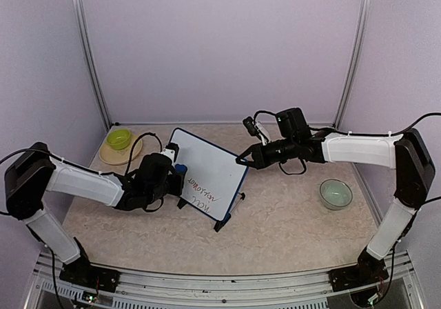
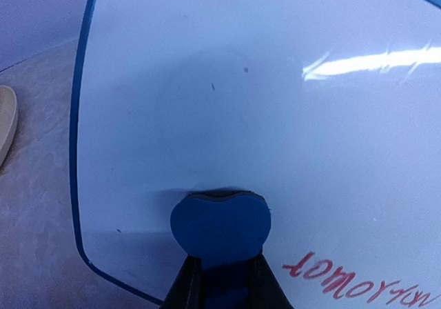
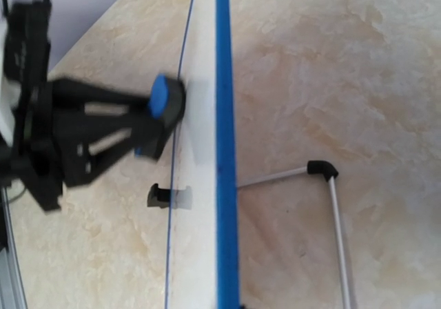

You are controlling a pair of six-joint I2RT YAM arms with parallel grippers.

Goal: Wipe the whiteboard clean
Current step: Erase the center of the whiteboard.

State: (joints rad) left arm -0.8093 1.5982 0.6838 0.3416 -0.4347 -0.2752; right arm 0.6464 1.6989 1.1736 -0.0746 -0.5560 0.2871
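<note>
whiteboard (image 1: 210, 164): we see it mid-worktop, propped at a tilt on its fold-out legs (image 3: 331, 198), with a thin blue frame.
board surface: the far part is blank; red handwriting (image 2: 358, 281) sits on the near part.
blue eraser block (image 2: 220, 230): it lies flat against the board face near the left edge, on the blank part, just apart from the red writing.
left gripper (image 1: 176, 165): it is pinching the blue eraser block, with dark fingers closed on either side of it.
right gripper (image 1: 241, 161): its jaws are pressed together and its tip is at the board's right edge; we cannot tell whether it nips the frame.
worktop (image 1: 289, 226): beige and marbled.
far left: a green bowl (image 1: 118, 138) sits on a tan plate (image 1: 105, 157), near the board's far corner.
right: a pale bowl (image 1: 335, 193) stands well apart from the board.
</note>
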